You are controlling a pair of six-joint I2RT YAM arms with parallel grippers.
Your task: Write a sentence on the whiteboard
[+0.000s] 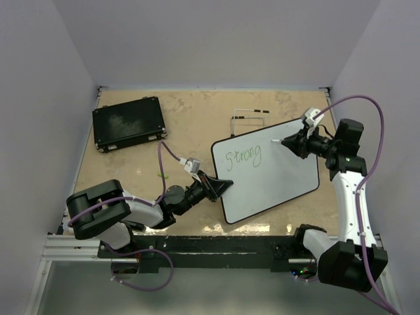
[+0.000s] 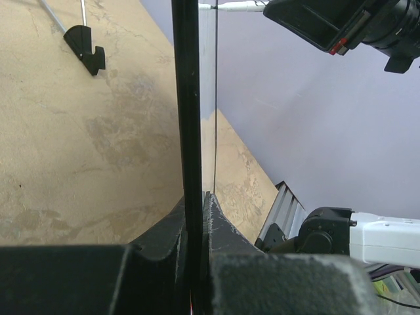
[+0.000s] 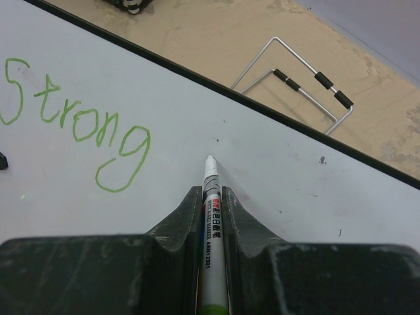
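Observation:
The whiteboard (image 1: 275,177) lies tilted on the table, with the green word "Strong" (image 1: 244,157) on its upper left; the word also shows in the right wrist view (image 3: 79,118). My right gripper (image 1: 293,143) is shut on a white marker (image 3: 211,216), its tip resting at or just above the board (image 3: 295,177), right of the word. My left gripper (image 1: 222,186) is shut on the board's left edge; the left wrist view shows the black rim (image 2: 187,118) edge-on between the fingers (image 2: 226,226).
A flat black case (image 1: 127,123) lies at the far left of the table. A wire stand (image 1: 249,118) with black grips lies behind the board and shows in the right wrist view (image 3: 302,79). Walls enclose three sides.

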